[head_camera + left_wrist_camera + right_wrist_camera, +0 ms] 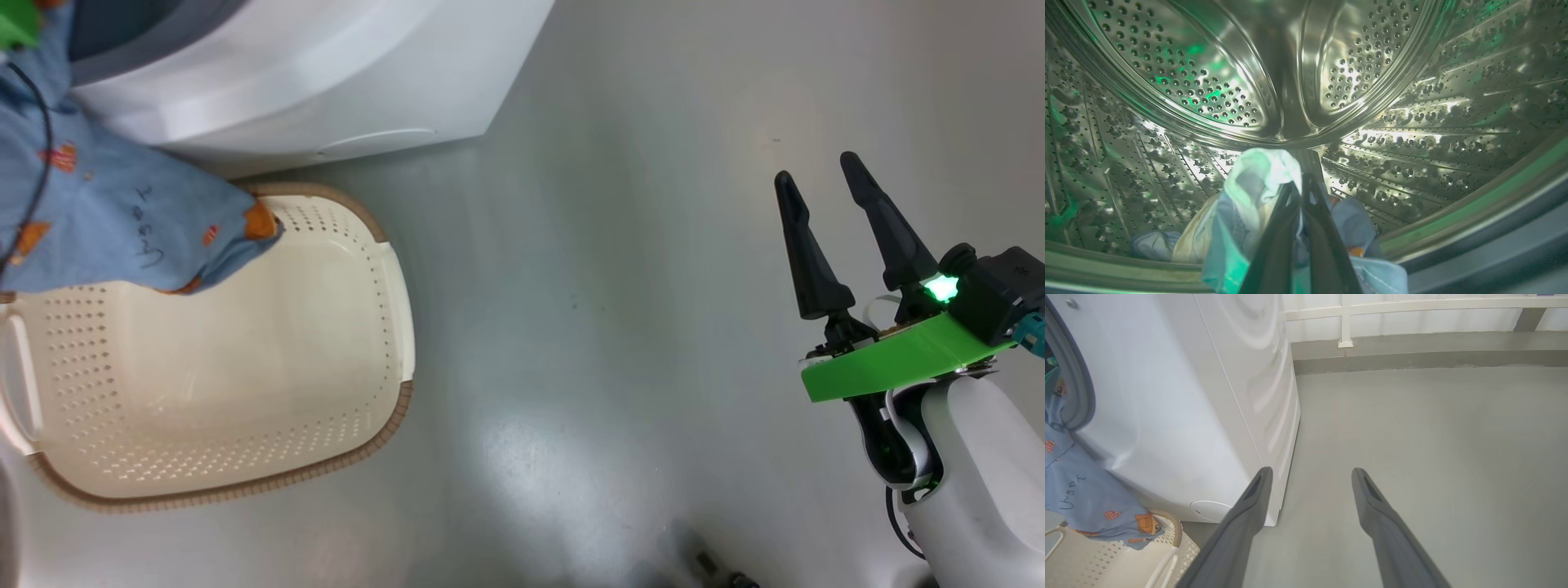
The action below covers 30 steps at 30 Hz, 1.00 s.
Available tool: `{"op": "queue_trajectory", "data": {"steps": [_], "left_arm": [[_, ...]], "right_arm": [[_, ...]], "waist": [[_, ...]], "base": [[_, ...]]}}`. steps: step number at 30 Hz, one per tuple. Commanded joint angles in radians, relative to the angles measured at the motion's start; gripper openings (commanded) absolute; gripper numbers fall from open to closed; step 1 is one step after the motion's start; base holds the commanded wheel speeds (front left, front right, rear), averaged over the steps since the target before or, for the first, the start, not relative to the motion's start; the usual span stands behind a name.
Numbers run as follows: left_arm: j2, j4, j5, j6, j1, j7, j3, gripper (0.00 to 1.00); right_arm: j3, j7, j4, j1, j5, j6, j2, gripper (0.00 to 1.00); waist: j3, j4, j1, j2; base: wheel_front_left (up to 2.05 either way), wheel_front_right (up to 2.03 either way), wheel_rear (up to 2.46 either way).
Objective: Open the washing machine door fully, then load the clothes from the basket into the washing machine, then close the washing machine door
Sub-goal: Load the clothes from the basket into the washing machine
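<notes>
**Operator:** Where is the load?

**Technician:** The left claw is clamped shut on the clothes, at lower centre of the left wrist view, inside the drum. The blue garment trails out over the basket (upper left, head view).

**Operator:** Procedure?

**Technician:** Reach deeper before releasing, so the tail clears the gasket. The right claw is spread wide and empty.
</notes>
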Motion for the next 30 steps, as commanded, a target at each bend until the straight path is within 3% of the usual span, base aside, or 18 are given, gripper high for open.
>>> {"op": "queue_trajectory", "data": {"steps": [1,4,14,21,29,30], "left_arm": [[0.057,-0.034,0.011,0.007,-0.038,-0.016,0.007,0.00],[0.072,-0.088,0.022,0.016,-0.060,-0.021,0.009,0.00],[0.109,-0.456,0.097,0.070,0.001,-0.022,0.089,0.00],[0.097,-0.371,0.115,0.060,0.041,-0.022,0.104,0.00],[0.085,-0.131,0.128,0.032,-0.010,-0.018,0.076,0.00],[0.083,-0.105,0.128,0.029,-0.020,-0.012,0.073,0.10]], "right_arm": [[0.015,-0.008,-0.024,0.012,0.006,0.005,-0.006,1.00],[0.014,-0.008,-0.027,0.007,0.006,0.005,-0.005,1.00],[0.014,-0.008,-0.034,-0.012,0.006,0.005,0.004,1.00],[0.018,-0.008,-0.032,-0.008,0.008,0.005,0.008,1.00],[0.021,-0.008,-0.028,-0.001,0.010,0.005,0.008,1.00],[0.022,-0.008,-0.027,0.000,0.010,0.005,0.007,1.00]], "waist": [[0.012,-0.010,-0.0001,0.0000],[0.022,-0.014,-0.0001,0.0000],[0.050,-0.024,-0.0001,0.0000],[0.049,-0.026,-0.0001,0.0000],[0.030,-0.022,-0.0001,0.0000],[0.027,-0.021,-0.0001,0.0000]], "base": [[0.00,0.00,0.00],[0.00,0.00,0.00],[0.00,0.00,0.00],[0.00,0.00,0.00],[0.00,0.00,0.00],[0.00,0.00,0.00]]}}
